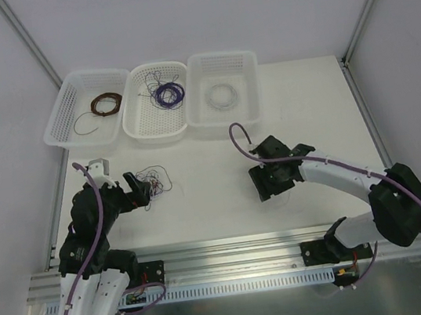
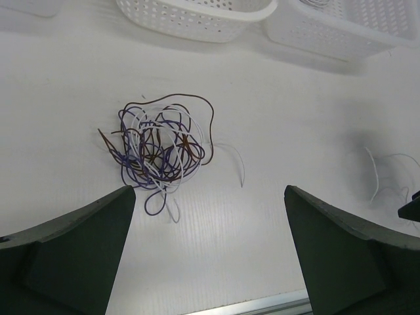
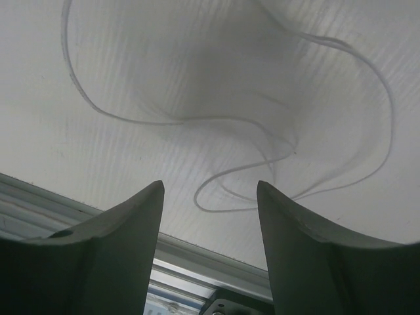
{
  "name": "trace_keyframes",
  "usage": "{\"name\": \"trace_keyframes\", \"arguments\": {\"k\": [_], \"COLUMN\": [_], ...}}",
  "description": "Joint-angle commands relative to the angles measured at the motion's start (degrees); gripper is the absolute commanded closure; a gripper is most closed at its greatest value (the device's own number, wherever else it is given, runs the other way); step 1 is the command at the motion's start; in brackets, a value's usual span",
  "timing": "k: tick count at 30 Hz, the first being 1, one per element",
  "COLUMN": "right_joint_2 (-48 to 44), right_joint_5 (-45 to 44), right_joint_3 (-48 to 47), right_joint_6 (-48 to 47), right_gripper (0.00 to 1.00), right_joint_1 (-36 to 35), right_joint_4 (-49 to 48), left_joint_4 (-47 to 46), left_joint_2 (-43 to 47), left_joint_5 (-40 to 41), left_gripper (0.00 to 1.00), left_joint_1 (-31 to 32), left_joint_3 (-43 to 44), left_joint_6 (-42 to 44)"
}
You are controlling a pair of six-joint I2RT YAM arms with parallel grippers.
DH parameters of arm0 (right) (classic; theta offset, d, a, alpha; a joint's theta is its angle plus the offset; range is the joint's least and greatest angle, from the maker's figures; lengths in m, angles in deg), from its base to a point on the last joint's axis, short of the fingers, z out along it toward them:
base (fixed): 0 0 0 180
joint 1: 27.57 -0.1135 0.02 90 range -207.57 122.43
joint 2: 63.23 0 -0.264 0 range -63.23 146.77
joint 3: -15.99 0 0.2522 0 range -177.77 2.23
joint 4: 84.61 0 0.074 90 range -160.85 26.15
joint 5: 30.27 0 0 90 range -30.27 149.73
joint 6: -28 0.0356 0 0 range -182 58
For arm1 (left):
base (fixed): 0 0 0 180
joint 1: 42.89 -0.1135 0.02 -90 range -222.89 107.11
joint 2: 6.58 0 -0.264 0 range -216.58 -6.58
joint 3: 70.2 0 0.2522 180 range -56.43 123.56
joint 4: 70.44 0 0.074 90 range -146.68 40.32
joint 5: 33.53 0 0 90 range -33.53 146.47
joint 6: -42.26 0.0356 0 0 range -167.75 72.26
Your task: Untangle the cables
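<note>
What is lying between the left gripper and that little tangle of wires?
Only bare white table, as the left wrist view shows; the open left gripper hangs apart from the cables.

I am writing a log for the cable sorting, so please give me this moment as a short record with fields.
tangle: the cables, purple, brown and pale strands, lying on the table just ahead of the left gripper
loose wire: one pale wire lying on the table, apart from the tangle, below the right gripper
left basket: brown coil
middle basket: purple coil
right basket: white coil
left gripper: open, holds nothing
right gripper: open, holds nothing
</note>
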Motion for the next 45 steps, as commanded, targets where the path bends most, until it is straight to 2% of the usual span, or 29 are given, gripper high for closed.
{"name": "trace_keyframes", "arguments": {"k": [1,10,13,16,19,20,23,27,31,34,38,45], "right_joint_2": [1.79,6.72,8.39,10.06,11.29,11.30,10.25,5.33,-0.12,-1.27,1.71,13.39], "right_joint_5": [-2.27,-9.49,-9.06,-8.44,-7.13,-6.95,-7.82,-9.40,-11.95,-13.88,-15.38,-14.69], "right_joint_3": [-2.56,-2.30,-2.56,-2.39,-2.03,-1.86,-1.94,-4.57,-13.35,-24.67,-42.76,-66.41], "right_joint_6": [-0.80,-0.44,-0.53,-0.53,-0.53,-0.53,-0.45,-2.62,-5.53,-8.69,-13.00,-17.58], "right_gripper": [0.37,0.37,0.38,0.46,0.63,0.76,0.99,0.99,0.99,0.99,0.99,0.99], "right_joint_1": [-2.53,-2.89,-2.89,-2.89,-2.80,-2.89,-2.89,-2.98,-3.07,-3.06,-2.63,1.59], "right_joint_4": [0.16,0.60,-0.10,-0.80,-1.59,-1.68,-0.72,2.70,10.16,14.73,17.04,17.30], "left_joint_4": [-0.49,-0.40,-0.40,-0.40,-0.40,-0.49,-0.40,-0.49,-0.49,-0.40,-0.40,-0.40], "left_joint_2": [-0.56,-0.73,-0.91,-1.17,-1.26,-1.35,-1.44,-1.61,-1.96,-2.23,-2.05,-2.05], "left_joint_5": [0.77,0.60,0.60,0.51,0.68,0.77,0.95,1.12,0.95,0.95,0.77,0.51], "left_gripper": [0.01,0.01,0.01,0.01,0.01,0.01,0.01,0.01,0.01,0.01,0.01,0.01], "left_joint_1": [-0.23,-0.15,-0.15,-0.15,-0.15,-0.15,-0.15,-0.15,-0.23,-0.15,-0.15,-0.15], "left_joint_3": [-0.35,-0.53,-0.53,-0.53,-0.53,-0.53,-0.53,-0.53,-0.35,-0.35,-0.36,-0.53], "left_joint_6": [1.56,1.56,1.56,1.56,1.56,1.56,1.56,1.56,1.56,1.47,1.39,1.30]}}
